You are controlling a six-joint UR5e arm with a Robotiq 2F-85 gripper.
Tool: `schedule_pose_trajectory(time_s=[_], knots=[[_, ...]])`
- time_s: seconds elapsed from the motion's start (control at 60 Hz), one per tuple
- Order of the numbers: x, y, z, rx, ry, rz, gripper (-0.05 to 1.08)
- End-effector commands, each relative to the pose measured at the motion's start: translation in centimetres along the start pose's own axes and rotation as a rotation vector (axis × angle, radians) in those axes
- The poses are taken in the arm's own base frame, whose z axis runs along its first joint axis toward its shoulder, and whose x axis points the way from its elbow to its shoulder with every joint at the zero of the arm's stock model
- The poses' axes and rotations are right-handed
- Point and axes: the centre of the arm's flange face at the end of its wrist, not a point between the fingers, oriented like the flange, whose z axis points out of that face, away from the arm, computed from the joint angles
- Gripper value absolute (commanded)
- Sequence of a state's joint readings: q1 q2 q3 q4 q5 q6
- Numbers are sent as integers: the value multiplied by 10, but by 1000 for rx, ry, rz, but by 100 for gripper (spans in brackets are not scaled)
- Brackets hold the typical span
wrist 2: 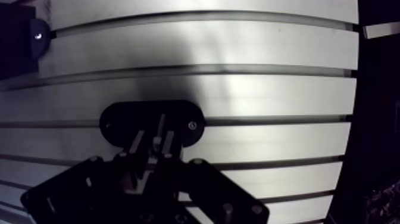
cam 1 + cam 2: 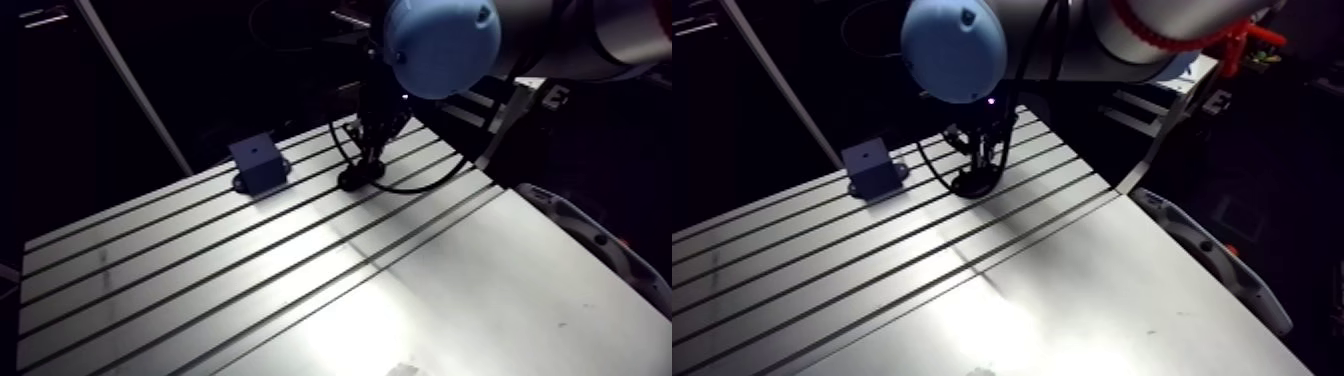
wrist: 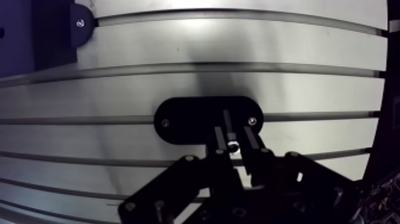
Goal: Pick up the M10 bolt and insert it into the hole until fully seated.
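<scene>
wrist view: our pincer (image 3: 236,136) is pinched narrow on the m10 bolt (image 3: 233,145), seemingly upright over the black oval holder (image 3: 184,119); the holed block (image 2: 258,162) waits well apart from that holder, across the tabletop (image 3: 286,89).

Table (image 3: 286,95): bare aluminium, brushed, semi-gloss sheen. Oval plate (image 3: 184,119) at 12 o'clock of the gripper (image 3: 235,131): matt black, smooth, with bright metal screws (image 3: 252,121). Block (image 2: 258,162), 10 o'clock of the plate: dark, matt. Gripper: matt black.

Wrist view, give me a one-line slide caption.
End effector gripping a small metallic part over a black oval plate on the slotted aluminium table.
</scene>
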State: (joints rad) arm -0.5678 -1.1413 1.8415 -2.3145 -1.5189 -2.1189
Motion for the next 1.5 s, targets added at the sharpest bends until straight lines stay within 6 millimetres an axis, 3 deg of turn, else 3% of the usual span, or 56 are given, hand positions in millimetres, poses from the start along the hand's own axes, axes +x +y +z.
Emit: schedule_pose_trajectory(time_s=[0.017,0.45,0.7,0.95,1.05,1.25,1.5], knots=[[2,1,-5,-1,9,-1,84],[14,4,-28,-6,17,-3,99],[26,3,-65,-17,43,2,106],[54,-14,-112,11,-10,34,108],[70,-38,-133,26,-47,12,108],[93,-78,-149,11,-130,-11,108],[116,-121,-155,-8,-199,-21,108]])
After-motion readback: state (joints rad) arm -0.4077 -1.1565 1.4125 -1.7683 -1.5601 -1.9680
